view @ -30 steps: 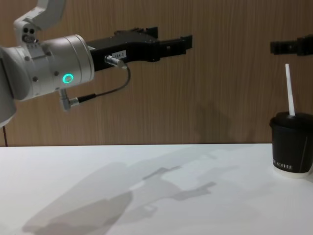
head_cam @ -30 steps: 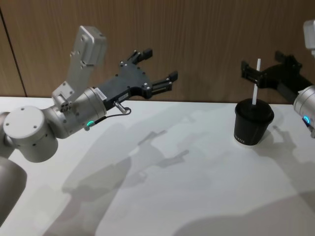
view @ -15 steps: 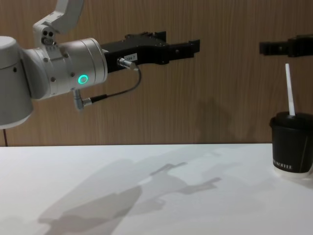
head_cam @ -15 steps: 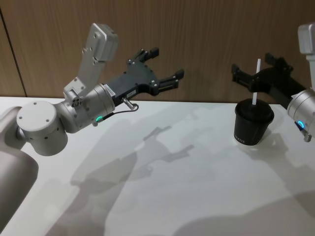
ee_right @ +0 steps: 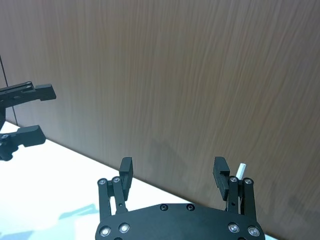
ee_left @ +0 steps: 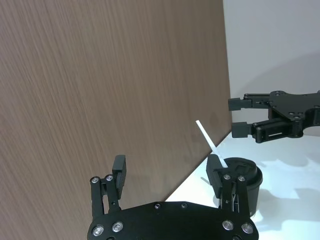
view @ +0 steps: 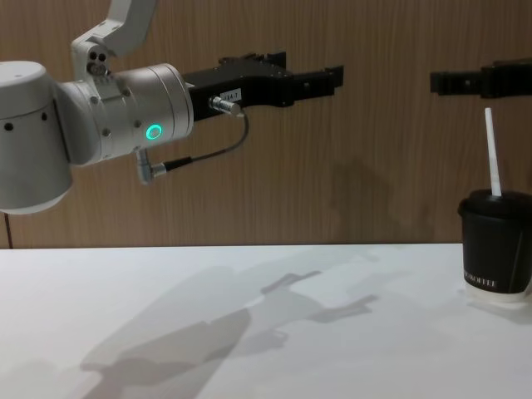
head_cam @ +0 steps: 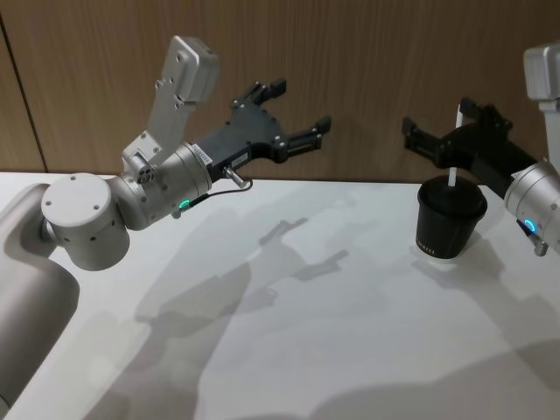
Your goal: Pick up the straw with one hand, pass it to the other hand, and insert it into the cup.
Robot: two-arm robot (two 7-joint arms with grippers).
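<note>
the left gripper [head_cam: 296, 112] is spreading its two black fingers [head_cam: 308, 137] wide, with nothing between them and nothing touching them. it is hanging high above the table [head_cam: 332, 332] at the far left, pointing right along the wooden wall [head_cam: 367, 61], on a silver wrist glowing with a green ring light [view: 154, 131]; a dark cable [view: 208, 155] is looping under it from a silver plug.

the right gripper [head_cam: 430, 142] is also holding its fingers [head_cam: 418, 131] wide apart and gripping nothing. it is reaching in from the far right, pointing left, and floating above and just in front of the cup [head_cam: 449, 217]; in the chest view its fingertip is sitting above the straw's top without touching it.

the straw [view: 492, 153] is standing in the lid of the black cup, leaning slightly, with most of its length sticking up. the cup is resting upright on the table at the far right, well apart from the left gripper.
</note>
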